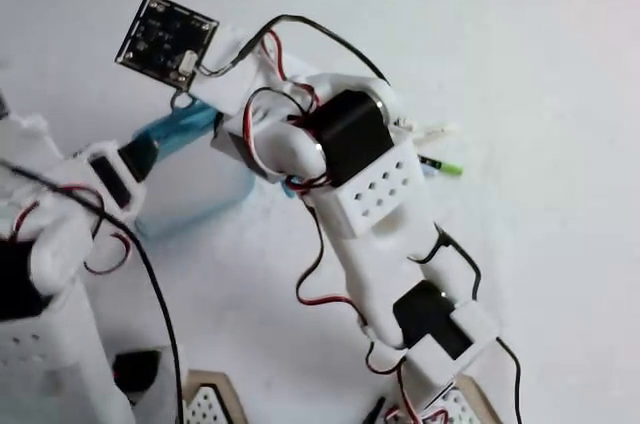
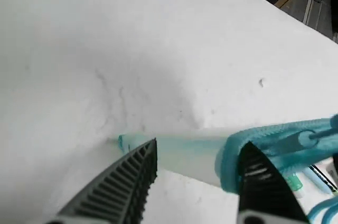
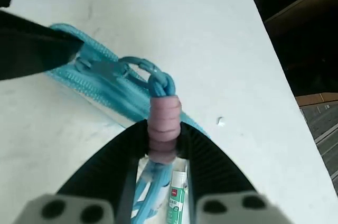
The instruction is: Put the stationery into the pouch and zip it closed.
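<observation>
The translucent pouch (image 1: 195,194) with a blue zipper (image 1: 180,132) lies left of centre on the white table. My left gripper (image 1: 125,169) is at the pouch's near end; in the left wrist view the left gripper (image 2: 198,150) has its jaws against the pouch (image 2: 185,152) end and zipper band (image 2: 232,160). My right gripper (image 3: 163,134) is shut on the pink zipper pull (image 3: 163,113), corded to the slider (image 3: 100,68). A green-and-white stick (image 3: 177,197) lies outside the pouch. In the high view the right gripper (image 1: 190,109) sits under its camera board.
A green-tipped pen (image 1: 445,167) and a pale stick (image 1: 435,131) lie on the table right of the right arm. The arm bases (image 1: 440,384) stand at the near edge. The table's far side and right side are bare white.
</observation>
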Robot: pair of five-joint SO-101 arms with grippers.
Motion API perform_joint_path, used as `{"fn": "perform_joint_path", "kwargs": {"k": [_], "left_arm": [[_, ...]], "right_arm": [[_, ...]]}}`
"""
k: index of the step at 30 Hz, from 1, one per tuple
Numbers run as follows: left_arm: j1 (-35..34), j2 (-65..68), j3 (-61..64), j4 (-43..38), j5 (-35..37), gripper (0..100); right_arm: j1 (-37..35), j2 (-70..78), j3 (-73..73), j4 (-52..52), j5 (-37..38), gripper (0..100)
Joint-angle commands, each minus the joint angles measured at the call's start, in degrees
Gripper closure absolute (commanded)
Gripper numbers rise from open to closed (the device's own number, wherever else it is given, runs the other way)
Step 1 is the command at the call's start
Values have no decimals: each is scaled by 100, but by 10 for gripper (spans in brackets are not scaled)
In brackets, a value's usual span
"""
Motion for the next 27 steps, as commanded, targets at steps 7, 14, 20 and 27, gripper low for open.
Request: {"fn": "perform_joint_path", "kwargs": {"k": [7,14,20,27], "left_arm": [[-470,1763,-70,132,-1363,946],[-699,1930,-475,404,-1609,977],[-708,1921,-475,422,-1609,977],[-708,1921,-475,422,-1609,977]], "right_arm": [[382,-22,-18,-22,-9,981],[1244,22,-18,13,457,981],[1745,382,-18,84,642,981],[1613,295,695,101,1371,964]]}}
